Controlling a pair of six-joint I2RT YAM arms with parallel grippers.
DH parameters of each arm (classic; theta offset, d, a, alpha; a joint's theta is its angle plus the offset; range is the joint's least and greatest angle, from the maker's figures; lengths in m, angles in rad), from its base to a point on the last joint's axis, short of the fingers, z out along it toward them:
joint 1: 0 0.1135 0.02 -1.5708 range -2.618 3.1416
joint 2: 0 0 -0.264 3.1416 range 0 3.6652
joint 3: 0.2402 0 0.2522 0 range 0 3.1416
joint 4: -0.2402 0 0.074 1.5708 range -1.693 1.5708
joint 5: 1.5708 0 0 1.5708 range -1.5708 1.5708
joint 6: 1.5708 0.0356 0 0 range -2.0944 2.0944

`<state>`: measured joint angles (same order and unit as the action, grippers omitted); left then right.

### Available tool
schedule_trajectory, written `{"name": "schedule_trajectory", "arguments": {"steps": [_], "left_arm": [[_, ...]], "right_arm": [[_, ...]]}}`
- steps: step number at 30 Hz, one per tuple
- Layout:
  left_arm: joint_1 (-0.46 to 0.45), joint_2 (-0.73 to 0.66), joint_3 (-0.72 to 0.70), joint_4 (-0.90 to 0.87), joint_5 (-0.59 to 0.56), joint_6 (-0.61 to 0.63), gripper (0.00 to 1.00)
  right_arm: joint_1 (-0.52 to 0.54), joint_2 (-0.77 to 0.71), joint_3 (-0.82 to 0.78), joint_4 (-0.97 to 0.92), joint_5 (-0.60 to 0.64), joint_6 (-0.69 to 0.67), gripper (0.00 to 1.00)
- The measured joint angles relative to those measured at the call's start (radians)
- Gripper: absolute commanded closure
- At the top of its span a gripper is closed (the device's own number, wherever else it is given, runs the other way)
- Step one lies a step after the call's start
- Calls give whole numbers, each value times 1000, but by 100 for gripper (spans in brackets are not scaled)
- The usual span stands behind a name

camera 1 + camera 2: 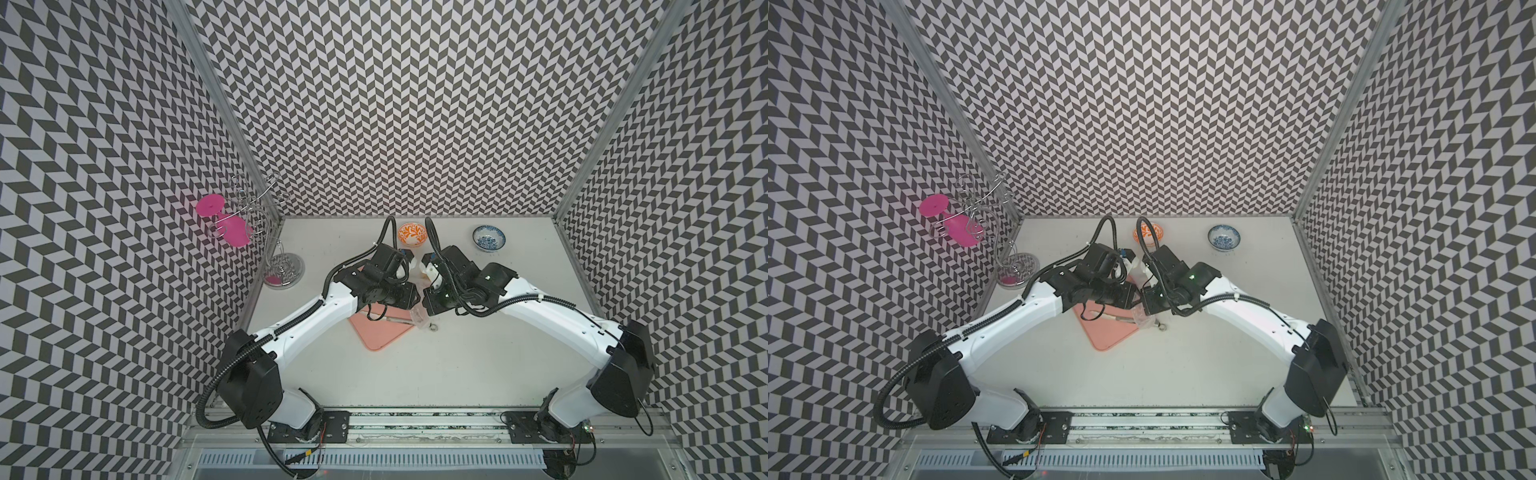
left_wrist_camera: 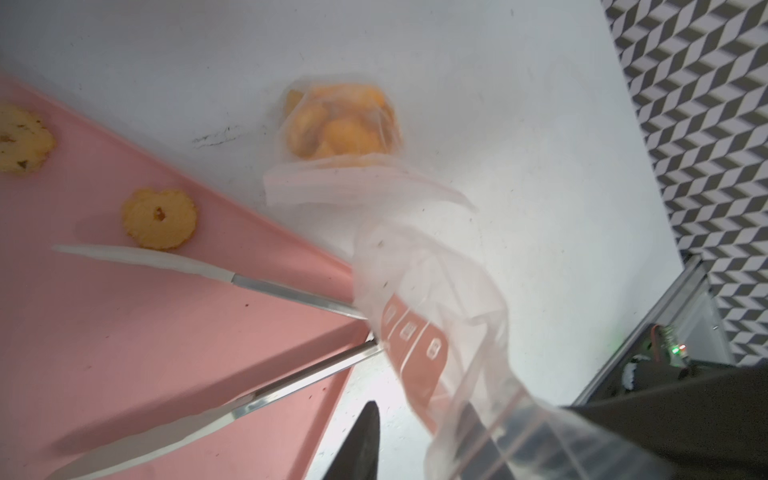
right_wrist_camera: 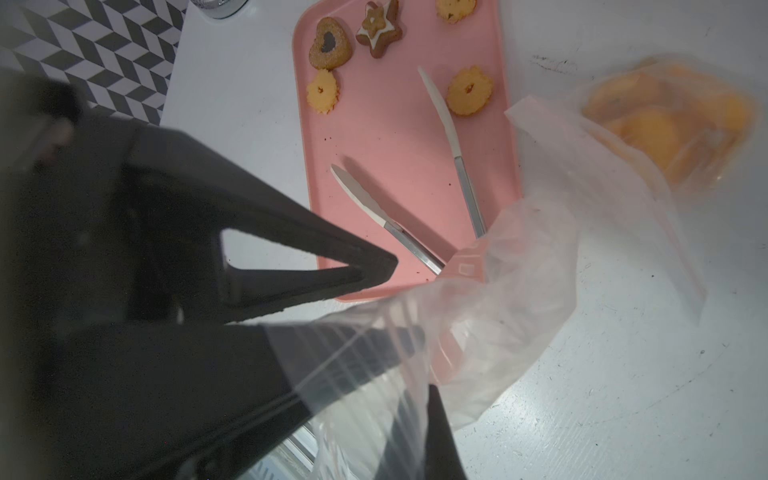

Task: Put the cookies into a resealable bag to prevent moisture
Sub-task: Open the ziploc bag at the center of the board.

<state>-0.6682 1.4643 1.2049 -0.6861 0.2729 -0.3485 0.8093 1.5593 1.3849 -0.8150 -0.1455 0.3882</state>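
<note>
The job stood partly done. In the right wrist view, the right gripper showed at the bottom edge, near the centre, its jaws pressed together on the zip rim of the bag. At upper centre the pink tray carried at least five cookies yet to be bagged: a heart, a star and three round ones. The tongs lay spread just below them, and neither gripper held them. At the upper right a heap of orange cookies already sat in a separate clear bag, on the table. In the left wrist view the left gripper showed at the bottom edge, right of centre. Its jaws stood apart, one finger bare, the other dark behind the film; whether it touched the film could not be told. The heap lay well apart from both grippers, in its own bag beyond the closed end of the held one. The loose cookies lay beyond the tongs, also well clear. Moving those and sealing the zip seemed to remain.
</note>
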Motion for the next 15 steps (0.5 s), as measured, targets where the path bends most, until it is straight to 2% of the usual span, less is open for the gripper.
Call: {"name": "schedule_trajectory", "arguments": {"steps": [6, 10, 12, 15], "left_arm": [[0, 0, 0, -73, -8, 41, 79], [0, -2, 0, -111, -18, 48, 90], [0, -11, 0, -131, -19, 50, 100], [3, -36, 4, -169, -21, 60, 100]], "right_arm": [[0, 0, 1, -2, 11, 0, 100], [0, 0, 1, -18, 34, -3, 100], [-1, 0, 1, -25, 51, -6, 100], [-1, 2, 1, -27, 73, -23, 100]]}}
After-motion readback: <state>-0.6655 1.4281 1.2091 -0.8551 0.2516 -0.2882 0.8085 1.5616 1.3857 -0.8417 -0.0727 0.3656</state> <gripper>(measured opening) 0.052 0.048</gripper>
